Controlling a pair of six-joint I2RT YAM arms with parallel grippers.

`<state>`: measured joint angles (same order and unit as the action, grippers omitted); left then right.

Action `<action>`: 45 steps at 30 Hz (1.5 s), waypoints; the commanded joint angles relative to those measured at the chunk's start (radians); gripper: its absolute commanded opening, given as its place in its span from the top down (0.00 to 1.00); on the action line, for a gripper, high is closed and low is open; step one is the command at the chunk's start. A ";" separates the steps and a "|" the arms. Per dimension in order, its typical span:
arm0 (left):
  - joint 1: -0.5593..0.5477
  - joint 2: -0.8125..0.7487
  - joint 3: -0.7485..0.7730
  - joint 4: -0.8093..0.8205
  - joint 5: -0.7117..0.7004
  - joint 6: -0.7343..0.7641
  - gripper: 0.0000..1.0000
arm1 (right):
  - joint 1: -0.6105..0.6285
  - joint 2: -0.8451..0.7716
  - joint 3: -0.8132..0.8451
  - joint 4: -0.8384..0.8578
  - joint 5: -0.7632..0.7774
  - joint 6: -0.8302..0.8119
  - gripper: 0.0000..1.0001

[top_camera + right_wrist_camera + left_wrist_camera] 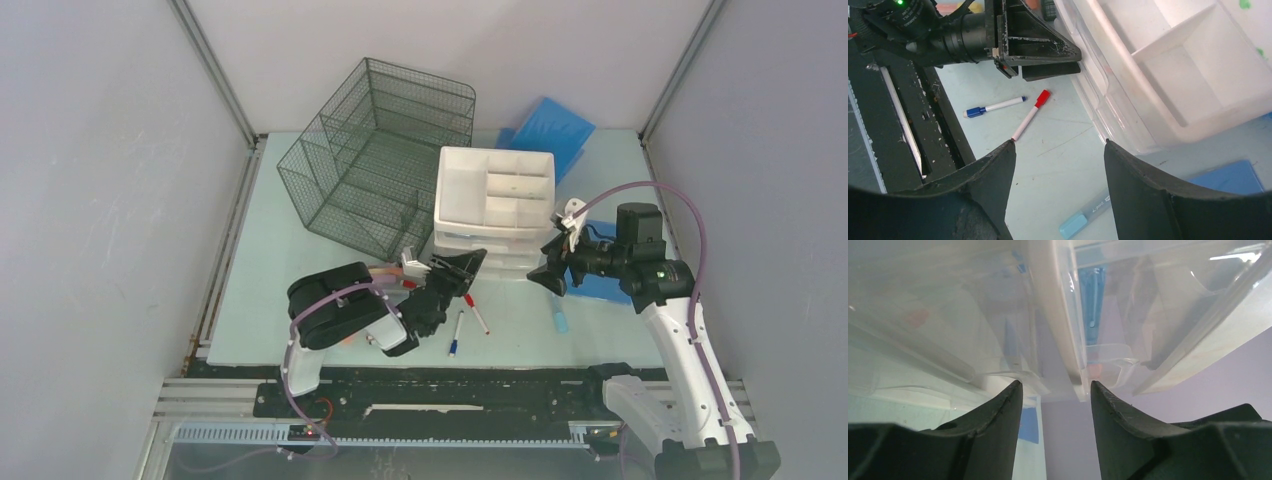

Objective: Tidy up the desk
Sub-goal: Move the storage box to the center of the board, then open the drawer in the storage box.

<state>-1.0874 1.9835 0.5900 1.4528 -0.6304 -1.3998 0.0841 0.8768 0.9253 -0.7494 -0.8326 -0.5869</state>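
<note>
The left gripper (1055, 386) stands open and empty, tips just short of the drawer unit's (495, 185) blurred clear front. The right gripper (1058, 145) is also open and empty, and half hides a pale pen (1088, 215). The smooth mint-green desk (270, 250) lies under everything. A blue folder (550, 125) is partly hidden behind the drawers.

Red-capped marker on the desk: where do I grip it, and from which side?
Grip the white barrel at its middle, coming straight down from above. The red-capped marker lies flat on the desk, so set the open right tool across its narrow width. The blue-capped marker lies apart from it, likely out of the way.
</note>
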 commanded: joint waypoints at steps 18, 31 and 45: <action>-0.064 -0.133 -0.167 0.072 0.049 -0.064 0.48 | 0.039 0.003 0.034 -0.060 -0.100 -0.132 0.27; -0.104 -0.232 -0.273 0.072 0.030 0.084 0.43 | 0.044 0.035 0.034 -0.077 -0.139 -0.140 0.26; -0.027 -0.573 -0.434 0.067 0.243 0.669 0.16 | 0.436 0.271 0.491 -0.270 0.360 -0.365 0.06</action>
<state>-1.1522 1.4998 0.2031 1.5005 -0.4553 -0.9043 0.4446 1.0084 1.2819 -0.9173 -0.6594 -0.8547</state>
